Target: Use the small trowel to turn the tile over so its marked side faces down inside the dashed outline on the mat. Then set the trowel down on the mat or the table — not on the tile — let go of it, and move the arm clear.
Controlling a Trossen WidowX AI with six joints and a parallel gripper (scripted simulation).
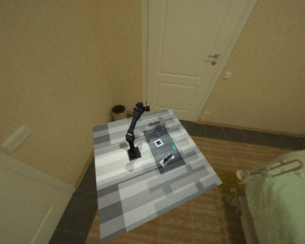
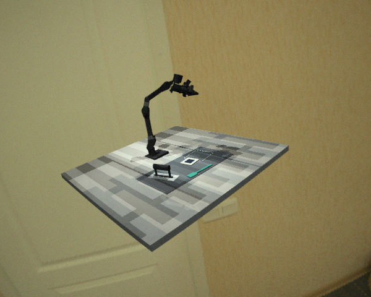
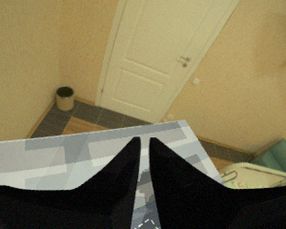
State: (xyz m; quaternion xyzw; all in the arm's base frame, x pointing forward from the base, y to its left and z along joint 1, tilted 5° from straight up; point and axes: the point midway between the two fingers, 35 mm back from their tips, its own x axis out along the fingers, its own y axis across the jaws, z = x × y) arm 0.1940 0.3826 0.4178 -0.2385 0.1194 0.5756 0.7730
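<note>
The tile (image 1: 155,143) (image 2: 183,161) lies flat on the dark mat (image 1: 180,161) (image 2: 167,189), a white border around a dark square facing up. It lies beside the near edge of the dashed outline (image 1: 155,130) (image 2: 212,152) (image 3: 150,219), mostly or wholly outside it. The trowel (image 1: 166,159) (image 2: 161,166), a pale flat plate with a raised black handle, rests on the near part of the mat. My gripper (image 2: 197,93) (image 3: 145,143) is shut and empty, high above the table's far part, away from tile and trowel. Its fingertips are too small to tell in the top view.
A teal spatula (image 1: 172,144) (image 2: 199,170) lies along the mat's edge, on the side of the tile away from the arm's base (image 1: 133,153) (image 2: 156,154). The arm's shadow falls near the mat's far end. A bin (image 1: 118,113) (image 3: 65,98) stands on the floor beyond the table.
</note>
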